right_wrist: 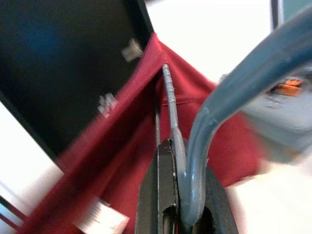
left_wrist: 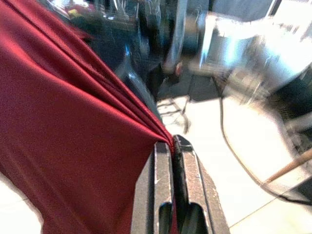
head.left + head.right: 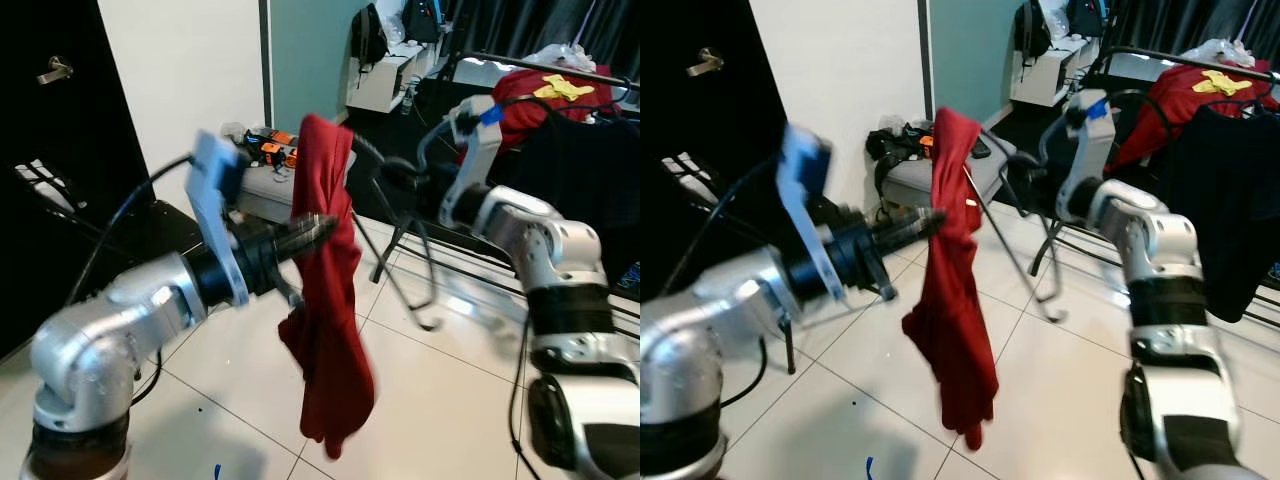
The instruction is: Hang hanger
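You are looking at a tiled floor (image 3: 450, 390) in a room with a black door (image 3: 45, 150) and a white wall (image 3: 180, 70). A drying rack (image 3: 560, 75) stands at the back, draped with dark and red clothes.

In the left eye view, your left gripper (image 3: 318, 232) reaches out from the door side and pinches a red shirt (image 3: 328, 300), which hangs in mid-air well above the floor, between the door and the rack. Your right gripper (image 3: 392, 172) sits on the rack side of the shirt, at the shirt's top.

In the right eye view, a thin grey hanger (image 3: 1005, 245) slants down from the shirt's top towards the rack.

In the left wrist view, the two black fingers (image 2: 163, 185) are pressed together on a fold of the red cloth.

In the right wrist view, the fingers (image 1: 163, 195) are clamped together on the hanger's grey hook (image 1: 214, 126), with its wire running up into the shirt's neck. This view is blurred.
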Tool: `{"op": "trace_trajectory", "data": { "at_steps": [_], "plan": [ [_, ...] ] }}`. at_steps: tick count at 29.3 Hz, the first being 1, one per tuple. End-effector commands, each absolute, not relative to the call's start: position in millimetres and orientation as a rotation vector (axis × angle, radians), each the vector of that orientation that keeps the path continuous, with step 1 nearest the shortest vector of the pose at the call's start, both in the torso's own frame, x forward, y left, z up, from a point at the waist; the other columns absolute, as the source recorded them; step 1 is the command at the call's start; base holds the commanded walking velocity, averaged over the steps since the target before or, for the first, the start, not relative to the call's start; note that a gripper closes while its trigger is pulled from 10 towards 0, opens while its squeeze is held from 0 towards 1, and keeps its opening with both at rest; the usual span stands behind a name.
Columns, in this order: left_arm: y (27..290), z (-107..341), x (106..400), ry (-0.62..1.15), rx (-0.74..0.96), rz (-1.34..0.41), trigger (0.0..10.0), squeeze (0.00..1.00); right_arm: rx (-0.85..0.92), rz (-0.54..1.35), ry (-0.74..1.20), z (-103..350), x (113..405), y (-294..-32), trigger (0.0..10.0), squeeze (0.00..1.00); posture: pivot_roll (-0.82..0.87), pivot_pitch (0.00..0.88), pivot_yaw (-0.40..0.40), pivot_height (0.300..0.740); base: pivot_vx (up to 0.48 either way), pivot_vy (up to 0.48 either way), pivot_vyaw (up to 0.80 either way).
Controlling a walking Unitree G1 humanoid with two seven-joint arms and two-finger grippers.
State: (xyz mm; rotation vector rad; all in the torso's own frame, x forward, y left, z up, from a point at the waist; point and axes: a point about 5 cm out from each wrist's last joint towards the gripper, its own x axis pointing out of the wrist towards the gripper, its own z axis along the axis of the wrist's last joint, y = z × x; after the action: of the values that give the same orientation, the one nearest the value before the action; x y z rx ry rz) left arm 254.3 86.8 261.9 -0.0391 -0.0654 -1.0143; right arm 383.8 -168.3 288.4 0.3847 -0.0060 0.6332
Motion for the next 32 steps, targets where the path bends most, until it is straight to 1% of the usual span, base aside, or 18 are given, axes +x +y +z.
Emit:
{"op": "trace_trajectory", "data": {
  "at_steps": [1, 2, 4, 6, 8, 9, 11, 13, 16, 20, 22, 24, 25, 26, 27, 29, 31, 32],
  "plan": [
    [77.7, 261.8, 247.7, -0.082, 0.016, -1.079, 10.0, 0.0, 0.446, 0.592, -0.053, 301.4, 384.7, -176.4, 10.0, 0.0, -0.05, 0.0, -0.035, 0.74, 0.0, 0.0, 0.0],
    [70.6, 260.6, 250.5, -0.091, 0.062, -1.06, 10.0, 0.0, 0.52, 0.631, -0.061, 306.0, 384.6, -170.1, 10.0, 0.0, -0.05, 0.0, -0.037, 0.74, 0.0, 0.0, 0.0],
    [70.6, 260.6, 250.5, -0.091, 0.062, -1.06, 10.0, 0.0, 0.52, 0.631, -0.061, 306.0, 384.6, -170.1, 10.0, 0.0, -0.05, 0.0, -0.037, 0.74, 0.0, 0.0, 0.0],
    [57.3, 264.6, 256.1, -0.16, 0.198, -1.014, 10.0, 0.0, 0.636, 0.732, -0.055, 314.2, 382.5, -151.4, 10.0, 0.0, -0.05, 0.0, -0.039, 0.74, 0.0, 0.0, 0.0],
    [57.3, 264.6, 256.1, -0.16, 0.198, -1.014, 10.0, 0.0, 0.636, 0.732, -0.055, 314.2, 382.5, -151.4, 10.0, 0.0, -0.05, 0.0, -0.039, 0.74, 0.0, 0.0, 0.0],
    [53.8, 269.9, 258.3, -0.211, 0.238, -0.99, 10.0, 0.0, 0.671, 0.756, -0.053, 317.1, 382.3, -142.9, 10.0, 0.0, -0.05, 0.0, -0.042, 0.74, 0.0, 0.0, 0.0],
    [53.8, 269.9, 258.3, -0.211, 0.238, -0.99, 10.0, 0.0, 0.671, 0.756, -0.053, 317.1, 382.3, -142.9, 10.0, 0.0, -0.05, 0.0, -0.042, 0.74, 0.0, 0.0, 0.0],
    [52.8, 279.7, 259.3, -0.302, 0.313, -0.955, 10.0, 0.0, 0.778, 0.692, -0.051, 320.1, 390.3, -137.8, 10.0, 0.0, -0.05, 0.0, -0.04, 0.74, 0.0, 0.0, 0.0],
    [56.2, 282.4, 260.6, -0.329, 0.364, -0.928, 10.0, 0.0, 0.823, 0.66, -0.042, 319.7, 393.8, -137.6, 10.0, 0.0, -0.05, 0.0, -0.041, 0.74, 0.0, 0.0, 0.0],
    [67.4, 286.6, 262.6, -0.355, 0.449, -0.88, 10.0, 0.0, 0.812, 0.675, -0.003, 316.6, 394.1, -132.2, 10.0, 0.0, -0.05, 0.0, -0.044, 0.74, 0.0, 0.0, 0.0],
    [83.0, 292.3, 267.2, -0.373, 0.524, -0.809, 10.0, 0.0, 0.703, 0.763, 0.087, 307.9, 386.1, -117.8, 10.0, 0.0, -0.05, 0.0, -0.044, 0.74, 0.0, 0.0, 0.0],
    [86.4, 293.7, 268.2, -0.377, 0.54, -0.792, 10.0, 0.0, 0.677, 0.784, 0.111, 305.5, 383.8, -114.3, 10.0, 0.0, -0.05, 0.0, -0.044, 0.74, 0.0, 0.0, 0.0],
    [100.8, 304.1, 271.4, -0.399, 0.576, -0.736, 10.0, 0.0, 0.684, 0.806, 0.146, 302.4, 380.9, -109.9, 10.0, 0.0, -0.04, 0.0, -0.049, 0.74, 0.0, 0.0, 0.0],
    [100.8, 304.1, 271.4, -0.399, 0.576, -0.736, 10.0, 0.0, 0.684, 0.806, 0.146, 302.4, 380.9, -109.9, 10.0, 0.0, -0.04, 0.0, -0.049, 0.74, 0.0, 0.0, 0.0],
    [114.8, 315.8, 271.7, -0.424, 0.622, -0.69, 10.0, 0.0, 0.692, 0.821, 0.174, 300.3, 378.9, -107.7, 10.0, 0.0, -0.04, 0.0, -0.048, 0.74, 0.0, 0.0, 0.0],
    [114.8, 315.8, 271.7, -0.424, 0.622, -0.69, 10.0, 0.0, 0.692, 0.821, 0.174, 300.3, 378.9, -107.7, 10.0, 0.0, -0.04, 0.0, -0.048, 0.74, 0.0, 0.0, 0.0],
    [135.2, 336.9, 268.5, -0.463, 0.71, -0.64, 10.0, 0.0, 0.66, 0.864, 0.241, 293.5, 373.6, -104.4, 10.0, 0.0, -0.03, 0.0, -0.05, 0.74, 0.0, 0.0, 0.0],
    [135.2, 336.9, 268.5, -0.463, 0.71, -0.64, 10.0, 0.0, 0.66, 0.864, 0.241, 293.5, 373.6, -104.4, 10.0, 0.0, -0.03, 0.0, -0.05, 0.74, 0.0, 0.0, 0.0]
  ]
}}
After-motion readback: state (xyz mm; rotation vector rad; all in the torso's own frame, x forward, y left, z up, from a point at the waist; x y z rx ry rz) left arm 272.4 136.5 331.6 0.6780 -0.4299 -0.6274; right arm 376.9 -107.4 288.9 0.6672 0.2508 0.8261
